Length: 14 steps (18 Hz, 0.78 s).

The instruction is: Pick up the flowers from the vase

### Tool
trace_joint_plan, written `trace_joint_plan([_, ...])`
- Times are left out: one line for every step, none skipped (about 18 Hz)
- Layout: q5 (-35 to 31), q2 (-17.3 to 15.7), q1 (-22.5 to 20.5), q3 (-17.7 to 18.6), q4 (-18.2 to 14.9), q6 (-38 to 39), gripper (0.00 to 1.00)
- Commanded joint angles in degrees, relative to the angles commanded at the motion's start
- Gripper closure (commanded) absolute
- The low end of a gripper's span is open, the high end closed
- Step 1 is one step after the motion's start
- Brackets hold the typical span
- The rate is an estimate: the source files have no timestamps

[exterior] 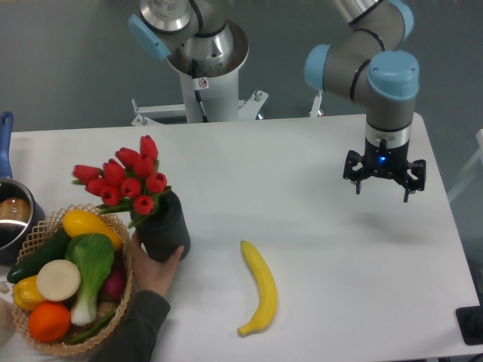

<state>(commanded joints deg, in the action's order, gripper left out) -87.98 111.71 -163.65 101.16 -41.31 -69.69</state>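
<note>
A: Status? Where's my gripper [384, 183]?

B: Hanging over the right side of the table [317, 158], well apart from everything. Fingers point down, look spread with nothing between them.

A: And the flowers [122, 178]?

B: Left side, stems in the vase [164, 224]. A human hand [157, 268] is touching the vase base.

A: I'd cross left, drop from above, and close on the stems just under the buds, then lift straight so the vase stays put.

B: Agreed. Basket [45, 341] beside it holds mixed vegetables and fruit; 1 banana [260, 289] lies loose. Pot [11, 215] at the left edge, contents unclear.
</note>
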Motion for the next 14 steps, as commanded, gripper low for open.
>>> trace_joint_plan([-0.1,0.1,-0.3,0.0,0.0,-0.3,0.00])
trace_joint_plan([-0.4,0.1,-0.3,0.0,0.0,-0.4,0.00])
trace_joint_plan([-1.1,0.0,-0.3,0.0,0.0,-0.3,0.00])
trace_joint_plan([-1.2,0.1,-0.3,0.0,-0.1,0.0,0.00])
trace_joint_plan([-1.2,0.0,-0.3,0.1,-0.1,0.1,0.00])
trace_joint_plan([-1.1,-0.1,-0.3,0.2,-0.1,0.2,0.00])
trace_joint_plan([-1.1,-0.1,-0.3,0.3,0.0,0.2,0.00])
trace_joint_plan([-0.8,-0.3,-0.3,0.6,0.1,0.3,0.00])
trace_joint_plan([-0.5,-0.4,-0.2,0.7,0.1,0.4,0.00])
trace_joint_plan([0.4,-0.4,-0.1,1.1,0.1,0.7,0.00])
trace_joint_plan([2.2,-0.6,0.1,1.6,0.1,0.8,0.00])
trace_joint_plan([4.4,-1.2,0.3,2.2,0.2,1.0,0.00])
trace_joint_plan([6.3,-2.3,0.6,2.8,0.2,1.4,0.00])
trace_joint_plan([8.2,-3.1,1.2,3.1,0.2,1.5,0.00])
